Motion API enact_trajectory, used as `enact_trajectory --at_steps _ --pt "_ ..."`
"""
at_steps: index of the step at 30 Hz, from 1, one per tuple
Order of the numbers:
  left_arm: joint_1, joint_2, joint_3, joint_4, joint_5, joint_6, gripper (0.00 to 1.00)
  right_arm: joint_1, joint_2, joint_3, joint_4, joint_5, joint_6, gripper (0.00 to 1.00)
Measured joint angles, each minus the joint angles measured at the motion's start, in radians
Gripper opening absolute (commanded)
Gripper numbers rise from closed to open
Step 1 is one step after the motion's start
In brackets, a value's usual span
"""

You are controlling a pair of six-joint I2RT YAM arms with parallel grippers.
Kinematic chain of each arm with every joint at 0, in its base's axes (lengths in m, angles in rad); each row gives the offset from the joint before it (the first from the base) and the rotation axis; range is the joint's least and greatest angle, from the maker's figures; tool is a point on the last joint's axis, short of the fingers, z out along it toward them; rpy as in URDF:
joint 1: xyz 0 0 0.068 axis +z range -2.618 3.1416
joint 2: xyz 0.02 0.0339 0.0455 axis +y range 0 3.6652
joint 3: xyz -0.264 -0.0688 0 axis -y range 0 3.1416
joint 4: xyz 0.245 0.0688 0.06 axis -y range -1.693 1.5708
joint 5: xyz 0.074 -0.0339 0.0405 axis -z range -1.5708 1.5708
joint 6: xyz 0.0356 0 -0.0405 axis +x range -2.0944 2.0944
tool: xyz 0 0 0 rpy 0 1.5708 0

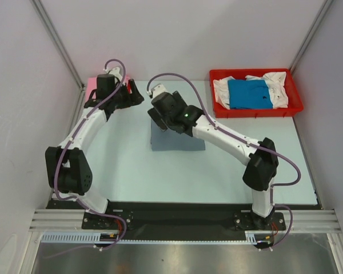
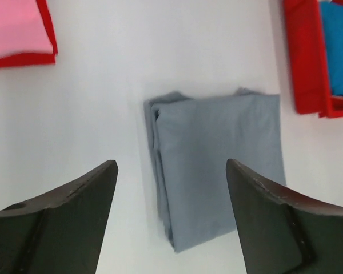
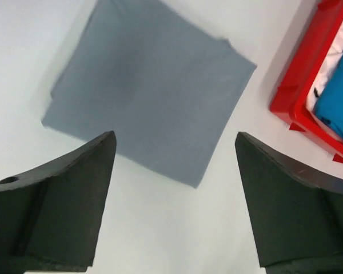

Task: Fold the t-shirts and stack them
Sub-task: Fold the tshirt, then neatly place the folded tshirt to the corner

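Grey shirt [image 1: 177, 140]: folded square, lying flat. Left gripper [image 2: 171, 164], right gripper [image 3: 175, 136]: near shirt, jaws apart, empty.

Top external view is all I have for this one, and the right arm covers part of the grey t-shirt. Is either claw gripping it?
Observer: No. The right wrist view shows the right claw open above the grey t-shirt, with nothing between its fingers.
Operator: And the left claw?
Observer: The left claw is open too, and empty, with the shirt lying on the table below it.
Operator: Is the fold tidy?
Observer: Fairly. The left wrist view shows a compact rectangle, with the stacked layers visible along one edge.
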Motion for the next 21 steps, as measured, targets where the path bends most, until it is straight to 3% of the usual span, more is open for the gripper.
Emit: enact_trajectory --at_steps 2,4,10,11,14,15,21 --pt "0.003 -0.024 -0.059 -0.005 -0.016 -0.007 0.93 0.012 -0.015 -0.049 0.003 -0.006 -0.023 0.83" --pt "0.008 -0.032 -0.109 -0.013 -0.025 -0.025 0.99 0.024 -0.026 -0.128 0.023 -0.021 -0.051 0.91" --pt "0.159 -0.073 -0.267 -0.007 0.088 -0.13 1.0 0.175 -0.028 -0.37 0.106 -0.018 -0.2 0.91" --pt "0.192 -0.076 -0.272 -0.013 0.097 -0.139 1.0 0.211 -0.026 -0.402 0.128 -0.022 -0.225 0.89" --pt "0.259 -0.094 -0.272 -0.033 0.098 -0.164 0.98 0.291 0.006 -0.436 0.17 -0.038 -0.282 0.61" --pt "0.267 -0.1 -0.272 -0.039 0.098 -0.17 0.97 0.304 0.028 -0.431 0.184 -0.039 -0.3 0.57" --pt "0.281 -0.134 -0.29 -0.059 0.09 -0.228 0.93 0.298 0.162 -0.376 0.225 -0.032 -0.348 0.57"
